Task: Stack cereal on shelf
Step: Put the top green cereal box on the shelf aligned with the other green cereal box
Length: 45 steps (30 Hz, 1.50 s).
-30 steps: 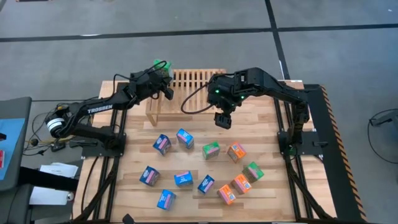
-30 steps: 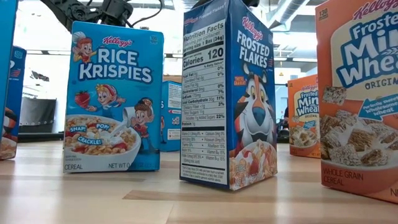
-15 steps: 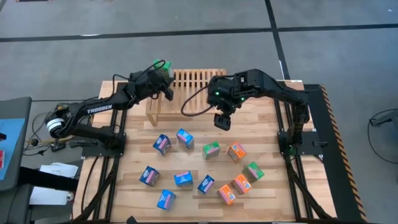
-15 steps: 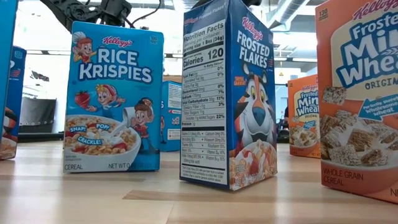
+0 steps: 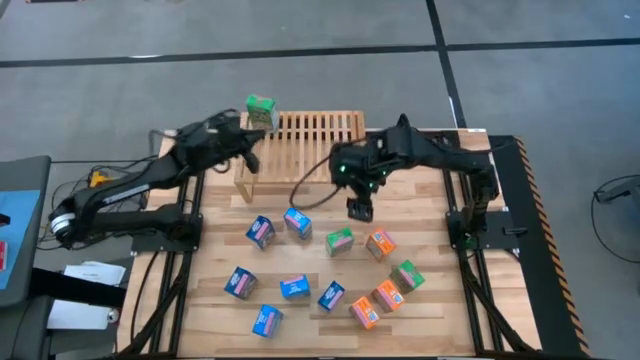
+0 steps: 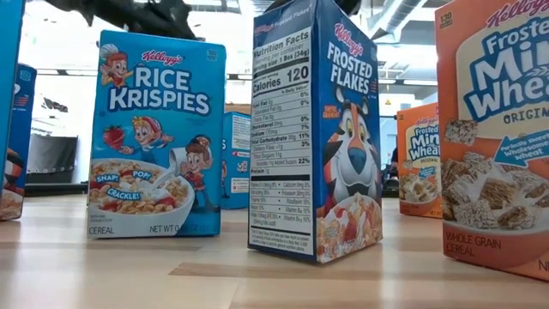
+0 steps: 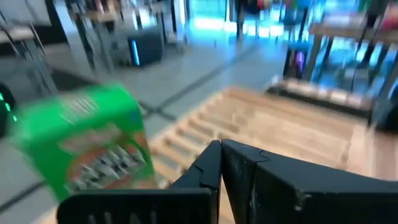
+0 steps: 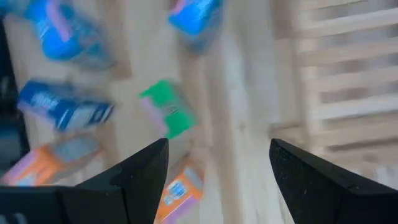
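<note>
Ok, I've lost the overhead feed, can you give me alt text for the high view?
A green cereal box stands on the wooden shelf's left corner; the shut left end effector sits beside it. The open right end effector hangs over the table near eleven scattered cereal boxes.

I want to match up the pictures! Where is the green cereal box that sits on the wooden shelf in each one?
High view: green box on the shelf's far left corner.
Low view: not in it.
Left wrist view: green box beside the shut left gripper.
Right wrist view: not in it.
Shared landmark: the shelf's slats.
</note>
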{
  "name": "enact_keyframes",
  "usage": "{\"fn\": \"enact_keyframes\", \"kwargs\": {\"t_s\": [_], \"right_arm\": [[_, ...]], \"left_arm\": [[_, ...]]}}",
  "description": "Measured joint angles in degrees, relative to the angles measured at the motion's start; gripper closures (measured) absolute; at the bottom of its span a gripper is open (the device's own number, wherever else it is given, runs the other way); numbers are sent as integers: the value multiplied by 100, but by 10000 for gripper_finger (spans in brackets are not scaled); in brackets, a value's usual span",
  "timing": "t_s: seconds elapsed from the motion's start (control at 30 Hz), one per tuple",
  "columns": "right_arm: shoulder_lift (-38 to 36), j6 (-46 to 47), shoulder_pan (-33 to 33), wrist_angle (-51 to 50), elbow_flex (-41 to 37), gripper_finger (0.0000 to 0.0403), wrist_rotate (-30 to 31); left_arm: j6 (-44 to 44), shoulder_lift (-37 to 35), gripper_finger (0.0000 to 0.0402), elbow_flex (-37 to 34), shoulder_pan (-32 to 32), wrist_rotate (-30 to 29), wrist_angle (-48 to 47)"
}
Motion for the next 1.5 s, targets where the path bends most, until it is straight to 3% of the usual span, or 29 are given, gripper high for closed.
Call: {"fn": "enact_keyframes", "kwargs": {"t_s": [0.1,0.17,0.3,0.4,0.57,0.67,0.9,1.07,1.2,1.5], "right_arm": [[5,137,254,178,-342,101,-729],[2,352,383,186,-506,101,-880],[-473,753,454,121,-859,101,-273],[-1114,1174,514,737,-1258,101,102],[-1614,1622,880,881,-2160,101,138],[-1795,1569,1171,1025,-2712,101,33],[-1620,122,1332,2225,-3435,77,373],[-1589,-210,1133,3250,-4113,47,405],[-1585,-355,1130,4225,-4834,34,53],[-1226,-1359,951,4605,-4945,33,202]], "left_arm": [[228,-496,401,2,2,-93,-11],[296,-769,401,2,2,-260,-50],[350,-1043,401,4,7,-509,-203],[489,-1090,401,4,9,-347,-243],[349,-1064,401,4,4,55,-270],[560,-1072,401,4,4,243,-290],[576,-1120,395,4,4,230,-458],[489,-1121,344,4,2,686,-708],[62,-1127,282,4,0,771,-635],[-512,-1121,177,4,0,777,-658]]}}
